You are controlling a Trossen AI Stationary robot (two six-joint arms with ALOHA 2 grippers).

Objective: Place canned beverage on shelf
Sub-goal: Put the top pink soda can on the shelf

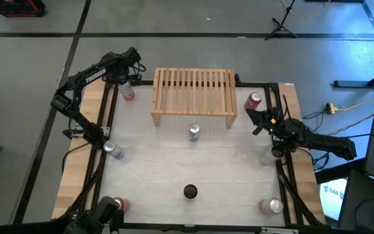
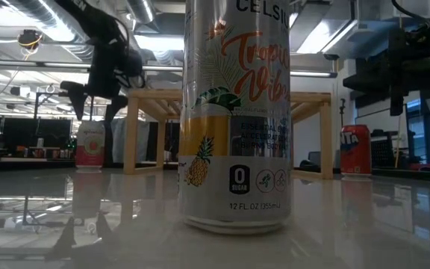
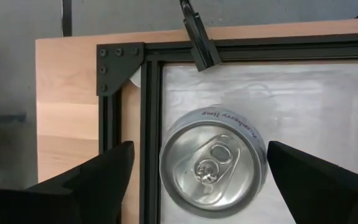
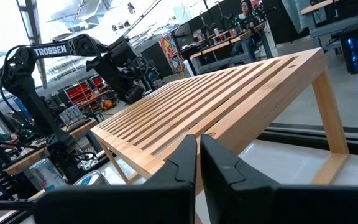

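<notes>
Pineapple can [image 2: 236, 112], left fingers [image 3: 98, 180] straddling pink can [image 3: 213, 163]

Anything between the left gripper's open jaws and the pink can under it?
Nothing. In the left wrist view the left gripper hangs with jaws open astride the pink can; the can's top shows between them.

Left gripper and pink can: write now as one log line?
left gripper: open, over pink can | right gripper: shut, beside shelf | shelf: empty
</notes>
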